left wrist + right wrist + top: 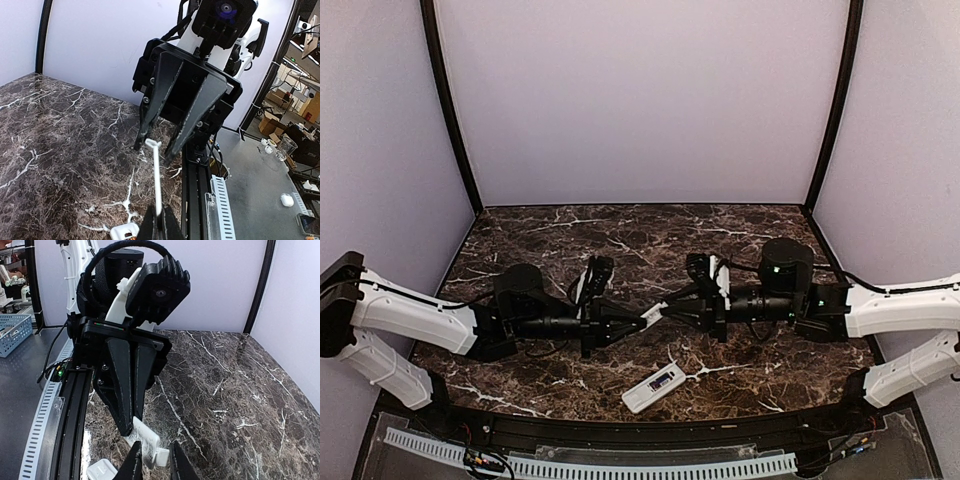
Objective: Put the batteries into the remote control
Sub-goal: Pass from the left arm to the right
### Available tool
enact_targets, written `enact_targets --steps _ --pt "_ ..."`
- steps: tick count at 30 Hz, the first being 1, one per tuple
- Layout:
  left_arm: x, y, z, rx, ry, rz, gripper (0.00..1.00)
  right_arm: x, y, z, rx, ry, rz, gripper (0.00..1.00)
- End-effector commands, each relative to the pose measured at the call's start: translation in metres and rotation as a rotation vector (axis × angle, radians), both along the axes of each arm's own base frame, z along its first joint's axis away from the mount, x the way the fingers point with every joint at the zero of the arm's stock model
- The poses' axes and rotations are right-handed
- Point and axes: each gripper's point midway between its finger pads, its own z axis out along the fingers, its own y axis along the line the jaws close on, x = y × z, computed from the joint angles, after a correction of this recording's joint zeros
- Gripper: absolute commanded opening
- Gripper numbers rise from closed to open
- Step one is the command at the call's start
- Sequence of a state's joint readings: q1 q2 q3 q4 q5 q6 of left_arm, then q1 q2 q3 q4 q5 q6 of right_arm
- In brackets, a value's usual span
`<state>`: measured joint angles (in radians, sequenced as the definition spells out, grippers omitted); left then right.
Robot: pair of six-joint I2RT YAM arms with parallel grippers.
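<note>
- Clenched tight, the left claw (157, 226), on the near end of the thin white cover piece (157, 180), held up in mid-air above the marble worktop (540, 235)
- Parted but narrow, the right claw (154, 150), facing the left one and straddling the cover piece's free end; no firm pinch to be seen yet
- Lying below the 2 claws and toward the near edge of the worktop: the remote control (654, 386), back up, dark recess showing
- Too small to tell whether holding the batteries or not; none to be made out loose on the worktop
- Risk 1: dropping the cover piece mid-handover, through letting go on the left before a sure pinch on the right
- Risk 2: bending or snapping so thin a piece, through pulling apart with both claws clenched at once
- Risk 3: skewing it in the grip, through closing off-centre near 1 edge, and then failing to line it up with the recess
- Risk 4: nudging the remote control toward the near edge while coming down, with nothing there to pin it
- Risk 5: shutting an unfilled recess, by going ahead with the cover piece without first checking for the batteries
</note>
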<state>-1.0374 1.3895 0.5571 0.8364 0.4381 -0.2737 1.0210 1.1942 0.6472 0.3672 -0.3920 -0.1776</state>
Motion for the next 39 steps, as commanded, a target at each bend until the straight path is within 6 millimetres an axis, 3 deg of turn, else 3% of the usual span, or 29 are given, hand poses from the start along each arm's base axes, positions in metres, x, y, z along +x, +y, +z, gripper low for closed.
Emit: enact_targets --steps 1,14,23,27,39 --pt "-0.004 -0.005 0.012 -0.029 -0.014 -0.024 0.0 -0.003 0.004 0.003 -0.01 0.02 0.012 0.16" --pt "-0.005 -0.004 0.015 -0.042 -0.03 -0.031 0.0 -0.008 0.007 -0.009 -0.057 0.07 0.052 0.08" --pt "-0.006 -0.002 0.017 -0.044 -0.049 -0.033 0.0 -0.007 0.003 -0.021 -0.108 0.11 0.035 0.15" --pt "-0.008 -0.002 0.016 -0.043 -0.053 -0.037 0.0 -0.004 0.001 -0.021 -0.109 0.112 0.019 0.17" --pt "-0.008 -0.003 0.007 -0.025 -0.049 -0.04 0.0 -0.011 0.007 -0.015 -0.109 0.135 0.078 0.09"
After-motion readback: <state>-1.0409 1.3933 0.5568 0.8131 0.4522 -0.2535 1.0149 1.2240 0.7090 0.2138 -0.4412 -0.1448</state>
